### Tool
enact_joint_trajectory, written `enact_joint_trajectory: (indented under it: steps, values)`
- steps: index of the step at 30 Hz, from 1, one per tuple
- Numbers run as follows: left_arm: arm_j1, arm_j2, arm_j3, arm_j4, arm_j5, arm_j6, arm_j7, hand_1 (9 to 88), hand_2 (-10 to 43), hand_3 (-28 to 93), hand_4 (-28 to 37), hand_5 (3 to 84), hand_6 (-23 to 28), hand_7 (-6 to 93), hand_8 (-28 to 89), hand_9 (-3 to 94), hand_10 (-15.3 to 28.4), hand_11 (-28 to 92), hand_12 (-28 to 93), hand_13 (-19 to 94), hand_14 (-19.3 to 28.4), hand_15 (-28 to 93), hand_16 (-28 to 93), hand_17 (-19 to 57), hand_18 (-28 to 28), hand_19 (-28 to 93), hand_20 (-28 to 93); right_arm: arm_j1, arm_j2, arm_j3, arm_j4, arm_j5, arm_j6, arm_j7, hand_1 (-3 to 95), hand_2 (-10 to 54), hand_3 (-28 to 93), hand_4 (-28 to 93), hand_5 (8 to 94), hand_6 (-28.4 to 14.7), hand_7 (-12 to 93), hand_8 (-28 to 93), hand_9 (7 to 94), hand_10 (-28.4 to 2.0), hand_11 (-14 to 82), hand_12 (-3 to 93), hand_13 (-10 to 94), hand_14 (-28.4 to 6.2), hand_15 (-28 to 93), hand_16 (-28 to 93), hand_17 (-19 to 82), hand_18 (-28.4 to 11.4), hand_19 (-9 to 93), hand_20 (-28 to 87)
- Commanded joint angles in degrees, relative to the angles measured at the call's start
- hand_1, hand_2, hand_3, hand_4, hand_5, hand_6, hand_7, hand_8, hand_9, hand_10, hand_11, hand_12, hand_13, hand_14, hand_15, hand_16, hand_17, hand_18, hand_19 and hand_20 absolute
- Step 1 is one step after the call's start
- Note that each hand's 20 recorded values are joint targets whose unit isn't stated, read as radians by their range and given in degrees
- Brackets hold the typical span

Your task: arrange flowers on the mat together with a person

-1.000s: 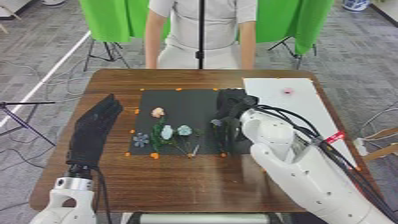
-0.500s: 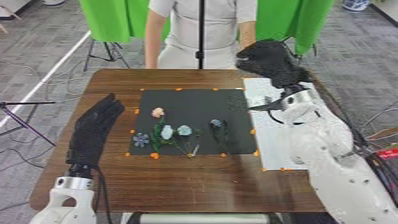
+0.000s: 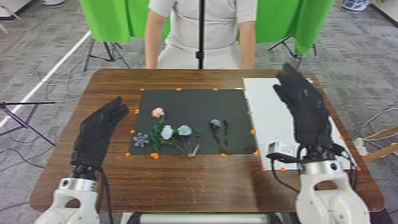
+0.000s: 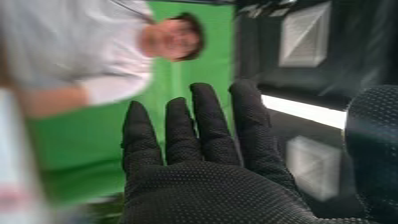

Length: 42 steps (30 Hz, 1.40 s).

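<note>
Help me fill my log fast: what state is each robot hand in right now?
Left hand: open, fingers extended, holding nothing.
Right hand: open, fingers straight, holding nothing.

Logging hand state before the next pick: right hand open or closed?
Open: in the wrist view the right hand has its fingers straight and spread, with nothing held.

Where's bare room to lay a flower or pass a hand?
The mat is bare along its far part, beyond the pink flower and dark flower. So is the table between the mat and its near edge. Crowded: the mat's near left, around the white flower. The right robot hand obstructs the white sheet.
</note>
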Motion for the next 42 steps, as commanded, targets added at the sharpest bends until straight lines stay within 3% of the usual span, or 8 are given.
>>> enact_joint_trajectory:
  steps: [1,3,5,10,14,26,33,42]
  values:
    - [0.25,-0.04,1.99,-0.43,0.02,3.88,-0.5,26.6,-5.8,64,-17.4,45.2,4.1,7.9,-5,42.1,12.8,9,15,31,14.7,8,2,3.9,7.4,1,13,-5.94,-1.17,0.75,1.27,8.55,-0.69,0.39,7.7,5.5,78,-21,35.6,-1.2,8,-9,37.6,-12.6,3.3,8.9,24,-7.0,3,12,14,-11.2,1,24]
    - [-0.18,0.3,3.07,-0.27,-0.06,5.11,-0.15,26.6,-4.6,64,-17.7,45.4,4.3,8.1,-5,42.3,12.9,10,15,31,14.7,8,2,4.0,7.7,1,14,-5.3,-1.5,0.45,1.63,6.07,-0.62,0.29,7.2,5.6,79,-21,35.5,-1.3,8,-10,37.6,-12.6,3.4,8.8,24,-7.0,4,11,14,-11.2,1,24]
    - [-1.16,0.24,3.59,0.09,-0.36,4.68,-0.2,26.5,-4.1,64,-17.8,45.6,4.3,8.5,-5,42.4,13.1,10,15,31,14.7,8,2,4.0,8.0,1,14,-4.42,-2.15,0.32,2.27,5.36,-1.45,0.23,6.7,5.8,79,-21,35.5,-1.4,9,-10,37.6,-12.6,3.5,8.8,24,-7.1,5,9,14,-11.1,1,24]
    - [-4.43,-1.16,4.91,1.3,0.94,3.89,0.74,26.3,-3.5,64,-18.1,45.8,4.4,8.6,-6,42.7,13.0,11,15,31,14.9,8,2,4.1,8.3,1,14,-2.83,-3.0,-0.3,3.08,5.51,-1.31,0.12,6.2,6.0,79,-21,36.0,-1.7,9,-10,38.3,-13.0,3.7,9.0,24,-7.7,6,8,14,-11.0,1,24]
    - [-5.27,-2.6,5.03,1.49,1.55,3.35,0.79,26.3,-3.4,64,-18.1,45.9,4.3,8.8,-6,42.7,12.9,11,15,32,15.2,8,2,4.2,8.4,1,14,-1.3,-3.55,-0.64,3.69,5.01,-1.44,-0.24,6.2,6.1,79,-21,37.6,-1.9,9,-10,38.7,-13.2,3.8,9.2,25,-8.0,7,8,14,-11.2,1,24]
    - [-4.89,-5.03,4.91,1.33,1.76,3.55,0.69,25.9,-3.3,64,-18.1,45.7,4.0,9.1,-6,42.8,13.0,11,15,33,15.7,9,3,3.9,9.9,1,14,-1.01,-5.59,-1.07,3.12,2.19,2.88,0.14,6.3,6.4,79,-20,39.9,-2.2,10,-10,41.6,-14.2,4.5,9.7,27,-9.4,9,8,15,-11.6,2,25]
    - [-4.71,-5.31,5.23,1.22,1.9,4.52,1.33,26.1,-3.6,64,-17.9,45.5,4.0,9.2,-6,42.7,12.8,11,15,33,16.0,9,3,4.3,11.5,2,16,-0.99,-5.41,-2.7,2.8,1.59,7.95,-0.72,6.3,6.6,79,-20,42.1,-2.8,10,-10,43.0,-14.2,4.7,9.7,28,-8.2,9,7,16,-11.2,2,25]
    - [-4.41,-5.46,4.89,1.3,1.68,4.23,1.34,26.2,-4.3,65,-17.7,45.8,3.9,9.6,-6,42.8,12.5,12,15,33,15.9,9,4,4.5,11.2,2,16,-1.34,-5.62,-1.82,2.13,2.37,7.42,-0.74,6.2,6.9,79,-20,43.4,-3.4,10,-10,43.6,-14.6,4.8,9.8,28,-8.5,10,6,17,-10.9,2,25]
